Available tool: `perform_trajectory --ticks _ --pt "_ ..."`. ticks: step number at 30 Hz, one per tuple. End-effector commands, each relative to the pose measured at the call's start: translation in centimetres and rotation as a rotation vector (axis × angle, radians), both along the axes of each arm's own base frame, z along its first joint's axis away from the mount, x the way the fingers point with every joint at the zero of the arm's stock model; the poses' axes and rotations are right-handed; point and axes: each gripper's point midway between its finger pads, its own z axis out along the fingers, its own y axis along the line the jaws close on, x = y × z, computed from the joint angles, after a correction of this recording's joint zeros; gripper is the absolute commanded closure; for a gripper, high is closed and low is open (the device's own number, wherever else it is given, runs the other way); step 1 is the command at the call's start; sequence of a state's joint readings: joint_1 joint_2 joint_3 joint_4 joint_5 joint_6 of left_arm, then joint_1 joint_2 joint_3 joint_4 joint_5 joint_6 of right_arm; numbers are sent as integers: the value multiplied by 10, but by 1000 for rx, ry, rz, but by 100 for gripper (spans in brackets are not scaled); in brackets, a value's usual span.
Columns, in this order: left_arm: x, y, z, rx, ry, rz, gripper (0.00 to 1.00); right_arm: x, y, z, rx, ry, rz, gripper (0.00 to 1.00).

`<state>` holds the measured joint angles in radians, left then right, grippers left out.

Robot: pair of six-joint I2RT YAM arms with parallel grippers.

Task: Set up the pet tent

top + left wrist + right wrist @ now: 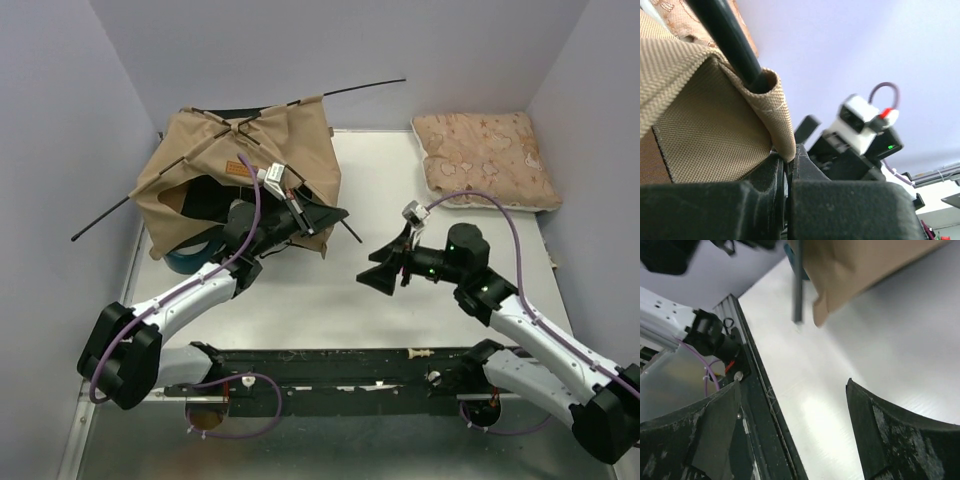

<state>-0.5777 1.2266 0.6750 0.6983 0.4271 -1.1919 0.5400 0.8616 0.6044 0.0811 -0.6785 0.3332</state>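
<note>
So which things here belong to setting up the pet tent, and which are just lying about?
Part of the job:
- pet tent
- its black pole
- left end effector, shut on the tent's fabric edge
- right end effector, open, holding nothing

Lying about:
- pink cushion, far right corner, untouched

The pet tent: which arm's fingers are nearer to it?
Left. The left fingers pinch the pet tent at its edge; the right fingers stand open, apart, to its right.

Tent fabric (pixel 710 130) — between closed jaws
</note>
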Motion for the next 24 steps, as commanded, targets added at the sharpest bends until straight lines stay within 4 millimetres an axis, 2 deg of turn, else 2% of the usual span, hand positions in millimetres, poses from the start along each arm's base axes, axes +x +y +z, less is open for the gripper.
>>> perform_trajectory --ticks 1,6,8,12,16,21,24 --pt "19 5 13 -15 -11 62 100 17 13 -14 47 0 -84 10" --pt "29 4 20 -38 30 84 100 49 33 -10 93 -53 -180 19" --pt "33 3 26 -45 35 84 100 53 41 -11 106 -66 -186 22" --pt "38 3 38 -60 43 82 100 46 48 -13 89 -239 -175 24" --pt "45 5 42 -65 85 96 100 53 43 -18 47 -417 -231 24" --pt "54 3 51 -85 144 114 100 61 45 1 59 -522 -259 27" --pt "61 0 62 -104 167 119 100 70 49 14 85 -526 -297 26"
